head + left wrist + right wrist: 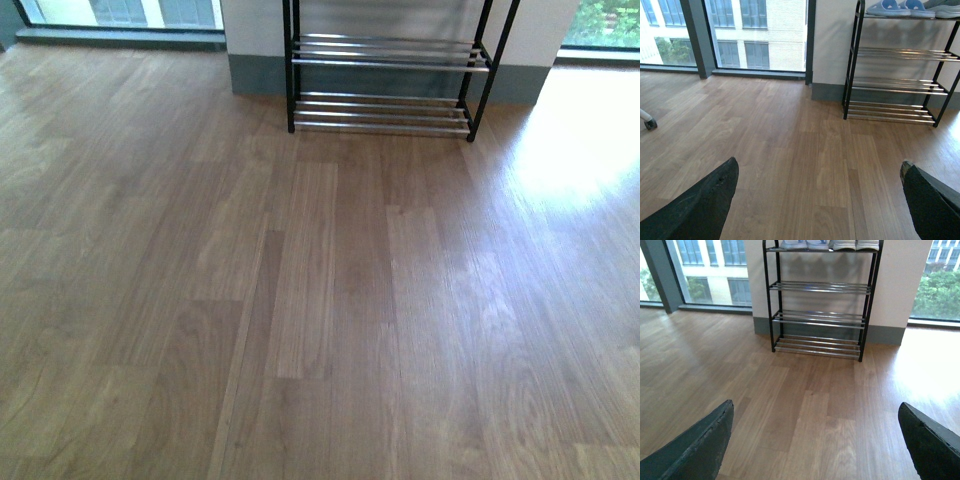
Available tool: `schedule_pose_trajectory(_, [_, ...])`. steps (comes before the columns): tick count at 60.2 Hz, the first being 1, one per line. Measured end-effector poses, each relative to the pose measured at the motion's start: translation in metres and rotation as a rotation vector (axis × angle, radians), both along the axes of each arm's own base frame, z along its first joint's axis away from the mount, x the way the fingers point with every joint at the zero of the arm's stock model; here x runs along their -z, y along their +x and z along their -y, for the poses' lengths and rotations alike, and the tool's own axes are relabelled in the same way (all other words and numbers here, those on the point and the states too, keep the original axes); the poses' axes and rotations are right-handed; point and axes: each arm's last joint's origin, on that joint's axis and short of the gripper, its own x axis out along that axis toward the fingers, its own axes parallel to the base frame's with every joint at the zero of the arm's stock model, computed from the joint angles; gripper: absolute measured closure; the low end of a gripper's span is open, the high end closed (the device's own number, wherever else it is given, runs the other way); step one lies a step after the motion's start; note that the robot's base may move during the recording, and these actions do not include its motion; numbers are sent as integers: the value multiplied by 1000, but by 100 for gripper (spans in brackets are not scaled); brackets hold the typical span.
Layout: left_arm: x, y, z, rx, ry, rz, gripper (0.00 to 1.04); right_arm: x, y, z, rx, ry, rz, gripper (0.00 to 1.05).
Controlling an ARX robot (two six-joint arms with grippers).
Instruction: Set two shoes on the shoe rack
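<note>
Both grippers are spread wide and empty: the left gripper (817, 200) and the right gripper (815, 440) each frame bare wooden floor (330, 300) between dark fingers. The shoe rack (385, 85) stands against the wall at the far side of the floor, its chrome rods running side to side across the robot's line of sight, so its long axis lies crosswise and its open front faces the robot. On the top tier the wrist views show footwear: a blue pair (900, 7) beside white-soled shoes (855, 245), cropped by the frame edge, so whether these are the grey sneakers cannot be told, nor which way they point. No shoe lies on the floor in any view. The main risk is searching for a shoe outside the cameras' field, or nudging the rack when approaching.
</note>
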Motion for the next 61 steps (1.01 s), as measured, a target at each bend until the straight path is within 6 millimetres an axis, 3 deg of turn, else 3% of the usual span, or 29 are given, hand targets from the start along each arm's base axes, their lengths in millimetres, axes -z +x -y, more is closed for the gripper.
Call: schedule_pose_trajectory(61, [0, 0, 0, 0, 0, 0, 9, 0, 0, 0, 1, 0, 0, 9])
